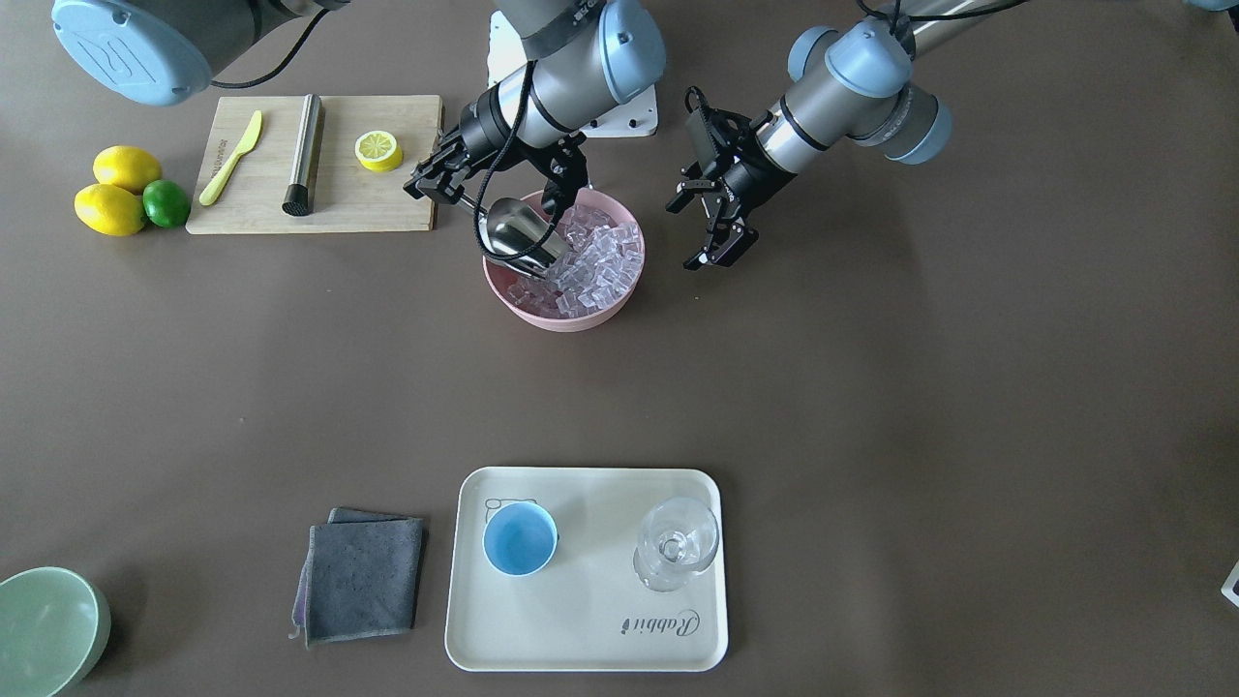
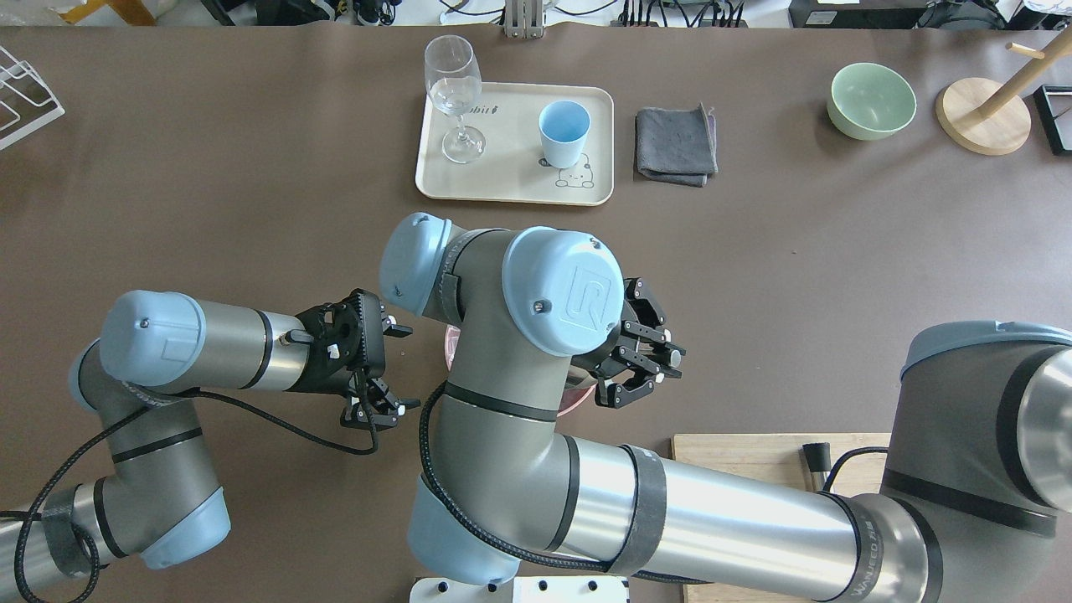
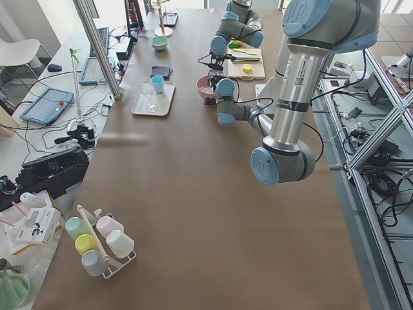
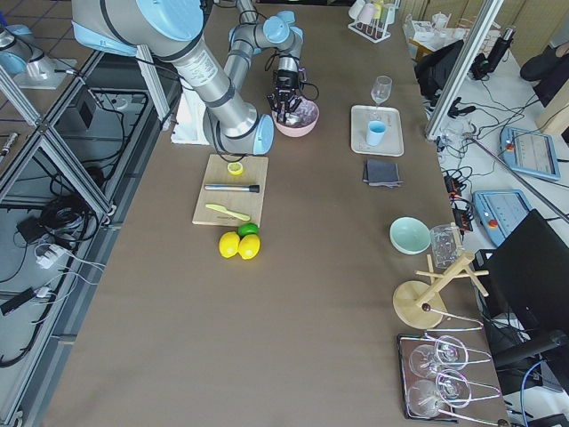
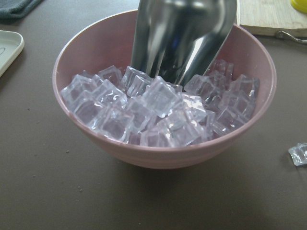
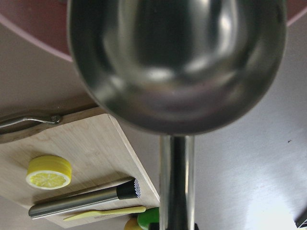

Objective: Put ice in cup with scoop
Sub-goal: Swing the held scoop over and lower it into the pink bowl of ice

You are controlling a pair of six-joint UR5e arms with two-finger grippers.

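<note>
A pink bowl [image 1: 561, 318] holds the ice [image 1: 608, 259], a heap of clear cubes [image 5: 158, 103]. The steel scoop [image 1: 518, 240] tilts tip-down into the ice at the bowl's side [image 5: 182, 43]. My right gripper [image 1: 440, 187] is shut on the scoop's thin handle [image 6: 176, 182]. Beside the bowl on its other side, my left gripper [image 1: 683, 234] hangs open and holds nothing. The light blue cup [image 1: 520, 538] stands upright on a cream tray [image 1: 581, 634] across the table, far from both grippers. In the overhead view my right arm hides the bowl and the scoop.
A stemmed glass [image 1: 676, 544] shares the tray. A cutting board [image 1: 334, 208] beside the bowl carries a lemon slice [image 1: 377, 150], a steel rod [image 1: 305, 155] and a yellow knife [image 1: 230, 160]. Lemons [image 1: 116, 189], a grey cloth [image 1: 360, 579], a green bowl [image 1: 48, 629]. One loose cube [image 5: 300, 154] lies on the table.
</note>
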